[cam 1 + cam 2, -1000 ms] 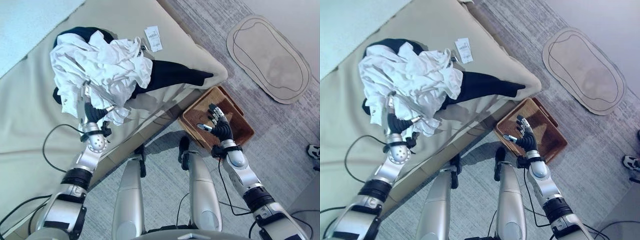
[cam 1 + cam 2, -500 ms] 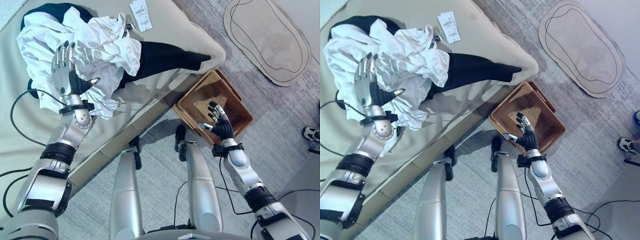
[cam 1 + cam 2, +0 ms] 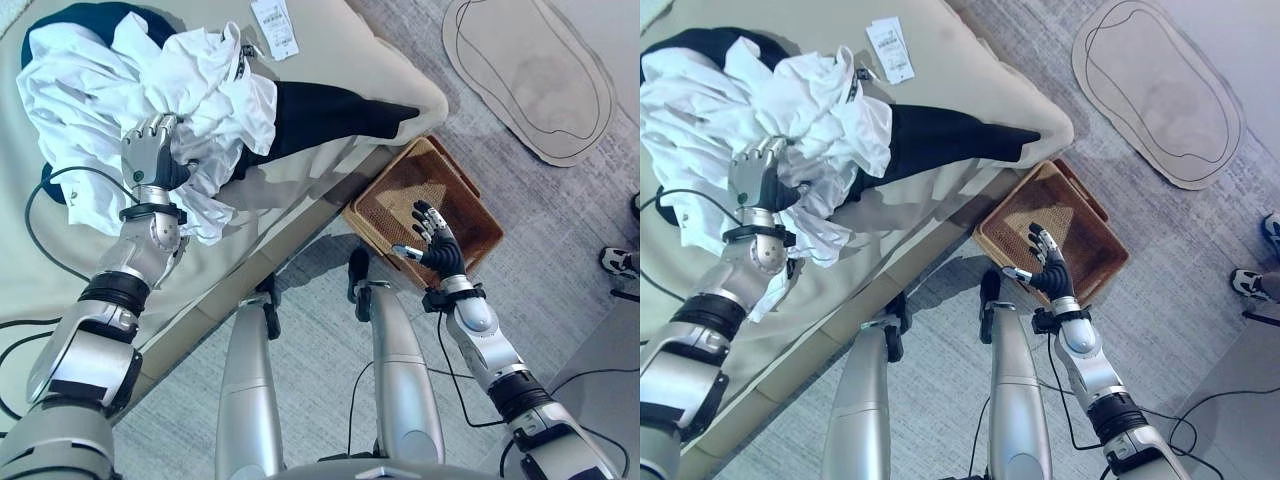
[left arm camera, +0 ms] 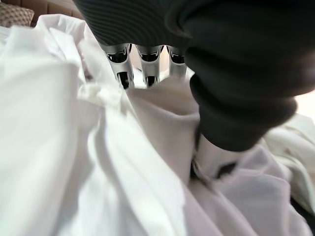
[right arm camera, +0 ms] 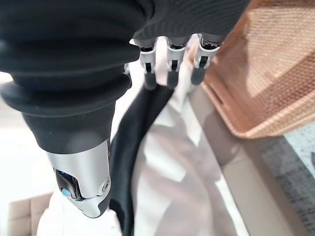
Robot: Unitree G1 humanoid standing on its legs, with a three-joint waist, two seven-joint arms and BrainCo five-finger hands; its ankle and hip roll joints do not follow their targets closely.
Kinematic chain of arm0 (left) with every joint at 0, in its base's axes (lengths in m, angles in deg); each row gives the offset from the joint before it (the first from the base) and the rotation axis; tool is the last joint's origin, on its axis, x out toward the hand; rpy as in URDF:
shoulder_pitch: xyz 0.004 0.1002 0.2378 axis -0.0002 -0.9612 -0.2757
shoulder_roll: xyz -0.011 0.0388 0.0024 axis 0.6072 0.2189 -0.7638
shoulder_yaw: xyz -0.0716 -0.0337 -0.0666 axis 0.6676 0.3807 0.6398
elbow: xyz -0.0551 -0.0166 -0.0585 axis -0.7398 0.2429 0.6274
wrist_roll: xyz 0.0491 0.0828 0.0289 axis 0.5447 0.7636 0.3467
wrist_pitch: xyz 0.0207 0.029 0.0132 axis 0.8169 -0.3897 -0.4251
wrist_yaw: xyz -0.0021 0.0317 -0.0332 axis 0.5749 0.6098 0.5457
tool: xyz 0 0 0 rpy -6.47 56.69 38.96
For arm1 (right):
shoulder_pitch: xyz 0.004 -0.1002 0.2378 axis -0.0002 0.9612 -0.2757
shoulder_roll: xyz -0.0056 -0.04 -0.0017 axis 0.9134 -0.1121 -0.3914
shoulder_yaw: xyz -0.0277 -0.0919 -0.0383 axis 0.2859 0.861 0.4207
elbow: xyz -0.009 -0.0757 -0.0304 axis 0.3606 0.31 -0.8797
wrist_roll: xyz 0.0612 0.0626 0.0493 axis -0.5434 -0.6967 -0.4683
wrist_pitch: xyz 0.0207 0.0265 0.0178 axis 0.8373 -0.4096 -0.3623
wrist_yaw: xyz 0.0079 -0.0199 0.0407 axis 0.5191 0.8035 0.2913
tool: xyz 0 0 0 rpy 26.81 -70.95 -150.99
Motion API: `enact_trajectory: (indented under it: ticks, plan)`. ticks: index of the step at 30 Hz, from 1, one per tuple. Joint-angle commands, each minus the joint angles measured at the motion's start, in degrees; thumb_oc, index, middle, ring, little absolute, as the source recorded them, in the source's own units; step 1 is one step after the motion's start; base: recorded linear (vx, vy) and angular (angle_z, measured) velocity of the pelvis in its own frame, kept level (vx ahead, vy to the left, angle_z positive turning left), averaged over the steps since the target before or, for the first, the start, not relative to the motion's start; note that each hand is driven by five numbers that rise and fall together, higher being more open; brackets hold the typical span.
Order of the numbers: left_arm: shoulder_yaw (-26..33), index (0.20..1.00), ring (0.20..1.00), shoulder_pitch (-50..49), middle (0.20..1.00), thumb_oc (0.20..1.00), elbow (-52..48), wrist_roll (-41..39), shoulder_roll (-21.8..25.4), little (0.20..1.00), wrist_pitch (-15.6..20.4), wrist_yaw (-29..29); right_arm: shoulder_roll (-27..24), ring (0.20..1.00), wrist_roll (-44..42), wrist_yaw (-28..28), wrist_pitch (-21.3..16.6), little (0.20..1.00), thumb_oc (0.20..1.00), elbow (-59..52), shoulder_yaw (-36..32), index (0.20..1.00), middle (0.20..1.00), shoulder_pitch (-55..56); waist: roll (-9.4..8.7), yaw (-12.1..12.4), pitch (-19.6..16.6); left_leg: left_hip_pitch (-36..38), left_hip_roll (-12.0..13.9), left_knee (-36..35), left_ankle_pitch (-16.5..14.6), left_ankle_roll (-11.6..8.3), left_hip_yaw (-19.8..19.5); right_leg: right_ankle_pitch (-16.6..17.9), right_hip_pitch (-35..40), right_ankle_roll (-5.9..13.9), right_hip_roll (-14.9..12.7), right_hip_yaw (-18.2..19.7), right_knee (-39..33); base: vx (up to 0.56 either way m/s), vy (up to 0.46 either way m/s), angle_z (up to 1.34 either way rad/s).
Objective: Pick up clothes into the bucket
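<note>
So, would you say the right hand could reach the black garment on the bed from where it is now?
Probably not directly: the right hand hovers open over the brown woven basket on the floor, while the black garment lies apart on the beige bed, partly under the crumpled white shirt.

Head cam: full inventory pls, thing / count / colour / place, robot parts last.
white clothes: one crumpled heap, white, on the bed
dark garment: one, black, under the white heap, trailing toward the bed's corner
paper tag: one, white, on the bed beyond the heap
bed: one, beige cover
basket: one, brown woven, on the floor by the bed's corner, nothing inside
mat: one, beige, oval, on the floor beyond the basket
person's shoes: two, white, far right on the floor
left hand: fingers curled into the white clothes
right hand: open, over the basket's near edge
</note>
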Motion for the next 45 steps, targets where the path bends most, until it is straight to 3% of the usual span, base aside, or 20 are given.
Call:
enact_trajectory:
  ticks: [1, 11, 20, 30, 40, 45]
  plan:
    - [0.87, 0.200, 0.200, -3.18, 0.200, 0.200, 1.96, 1.60, 0.98, 0.200, -0.19, -1.49, -1.51, 1.000, 0.67, 0.86, -2.95, 1.000, 1.000, -3.42, 0.27, 1.000, 1.000, 2.60, 1.52, -0.77, -4.12, -0.80, 0.64, 2.73, -2.78, 0.52, -2.74, 9.19, 2.61, 4.86, -1.66, 5.05, -12.73, 0.00, 0.000, 0.00]
    - [4.38, 0.200, 0.200, -9.54, 0.200, 0.200, -3.31, 1.71, 0.46, 0.200, 1.54, -1.93, -0.81, 1.000, 1.38, 1.37, -2.51, 1.000, 1.000, -2.36, 0.12, 1.000, 1.000, 2.84, 1.71, 0.37, -4.80, 3.18, 0.27, -0.93, -1.89, 0.31, -2.64, 9.83, 6.70, 5.17, -2.32, 4.06, -15.80, 0.00, 0.001, 0.00]
    - [10.50, 0.200, 0.200, -20.35, 0.200, 0.200, -16.09, 1.34, -3.20, 0.200, 5.44, -2.56, -0.02, 1.000, 2.80, 1.14, -1.74, 1.000, 1.000, -1.27, -1.22, 1.000, 1.000, 3.74, 1.95, 2.56, -5.65, 17.04, -0.41, -12.66, 1.04, -0.61, -2.72, 12.42, 20.54, 6.06, -3.73, 1.69, -26.20, 0.06, -0.014, 0.03]
    - [16.81, 0.200, 0.200, -30.95, 0.200, 0.200, -36.12, -0.61, -5.09, 0.200, 11.39, -8.87, 0.99, 1.000, 2.85, 1.28, -0.40, 1.000, 1.000, 0.57, -5.92, 1.000, 1.000, 6.39, 2.03, 4.84, -9.64, 33.90, 0.09, -27.31, 5.29, -1.39, -5.05, 14.55, 39.04, 6.89, -4.10, -3.21, -37.95, 0.10, -0.054, 0.18]
    - [19.89, 0.200, 0.200, -33.61, 0.200, 0.200, -47.86, -7.19, -4.15, 0.200, 14.97, -15.86, 1.25, 1.000, 5.01, 3.50, 0.85, 1.000, 1.000, -0.31, -5.20, 1.000, 1.000, 6.98, 2.09, 6.12, -13.32, 44.07, 1.31, -32.88, 5.72, -1.93, -4.31, 14.59, 48.78, 6.83, -2.26, -5.34, -42.69, 0.07, -0.037, 0.06]
    - [18.50, 0.200, 0.200, -30.75, 0.200, 0.200, -53.32, -10.96, -4.13, 0.200, 16.22, -18.51, 0.21, 1.000, 7.09, 5.84, 1.44, 1.000, 1.000, -2.93, -2.63, 1.000, 1.000, 6.61, 2.17, 6.35, -14.95, 47.43, 1.81, -34.09, 5.63, -1.97, -4.12, 13.87, 51.75, 6.69, -1.46, -5.81, -43.26, 0.07, -0.032, -0.04]
